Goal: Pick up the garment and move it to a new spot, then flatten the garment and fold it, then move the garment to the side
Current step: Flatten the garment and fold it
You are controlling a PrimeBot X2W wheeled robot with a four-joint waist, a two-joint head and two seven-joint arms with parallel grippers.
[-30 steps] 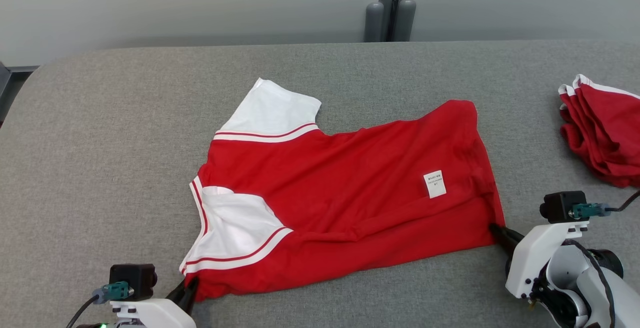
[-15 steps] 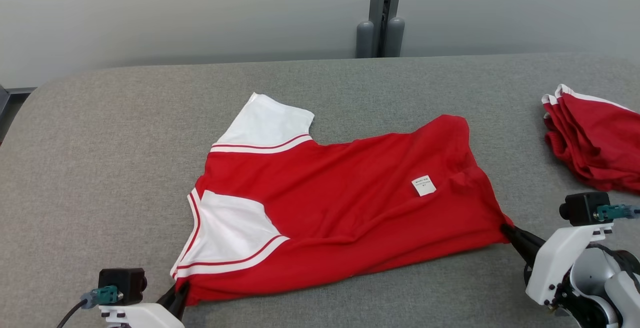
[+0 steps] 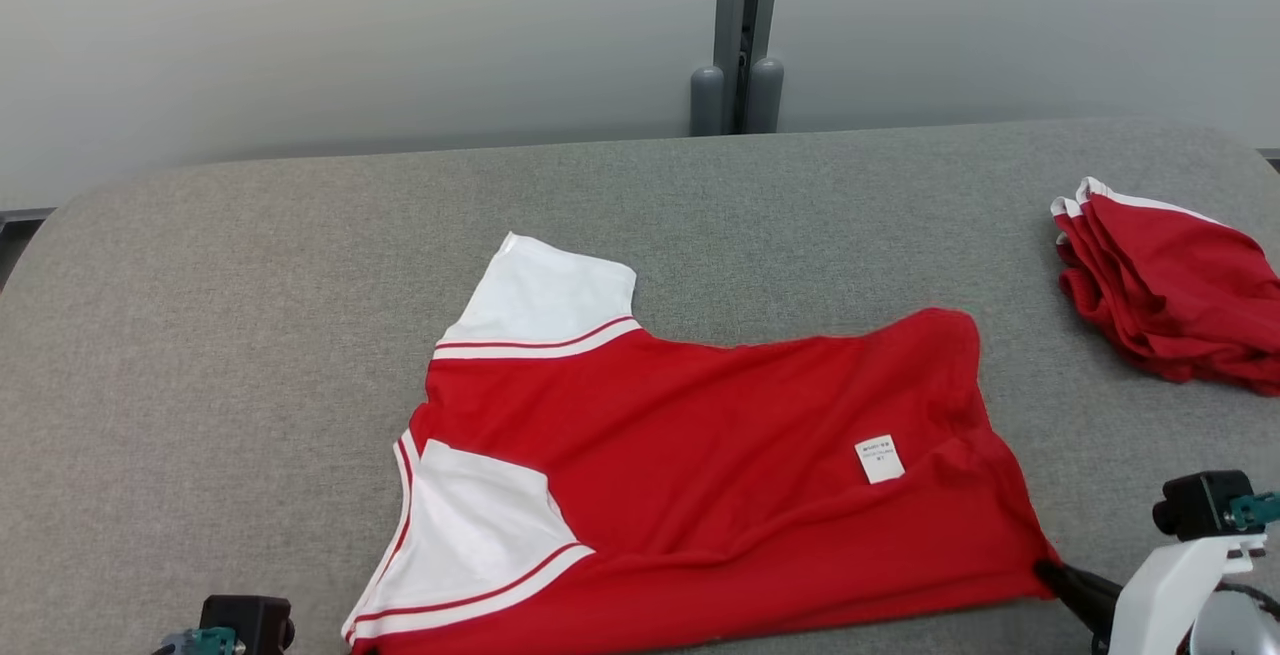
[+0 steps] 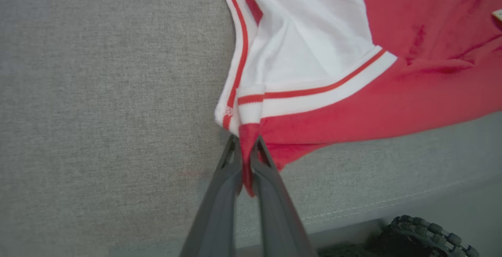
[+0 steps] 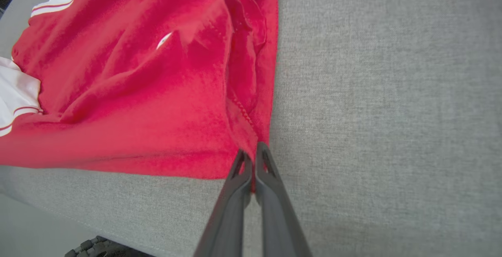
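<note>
The left gripper (image 4: 246, 143) is pinching a red corner beside the white sleeve of a red-and-white T-shirt (image 3: 700, 465), while the right gripper (image 5: 251, 151) is clamping its hem corner, apparently so the near edge is drawing taut for flattening. The shirt is lying spread, care label (image 3: 880, 458) upward, at the front of the grey fabric table (image 3: 250, 265), well apart from a folded red pile (image 3: 1170, 295).

Your left gripper (image 4: 246, 145): jaws pinched tight on garment (image 3: 700, 475) at its near left corner, dark fingers (image 4: 219, 206) pressed together, cloth between them. Your right gripper (image 5: 251, 150): jaws clamped on garment's near right corner, at hem. Right wrist (image 3: 1165, 590) sits just off that corner, white, camera (image 3: 1200, 503) on top.
</note>
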